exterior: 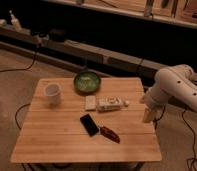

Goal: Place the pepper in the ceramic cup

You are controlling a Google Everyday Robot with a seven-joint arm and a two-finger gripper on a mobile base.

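The dark red pepper (110, 133) lies on the wooden table (67, 145), just right of a flat black phone (89, 124). The white ceramic cup (52, 93) stands upright near the table's far left corner. The white arm (174, 85) comes in from the right. Its gripper (148, 115) hangs off the table's right edge, well right of the pepper and far from the cup, holding nothing that I can see.
A green bowl (86, 81) stands at the table's far middle. A small white block (90, 102) and a white tube-like pack (112, 104) lie mid-table. Cables run over the floor; a dark bench with shelving lines the back.
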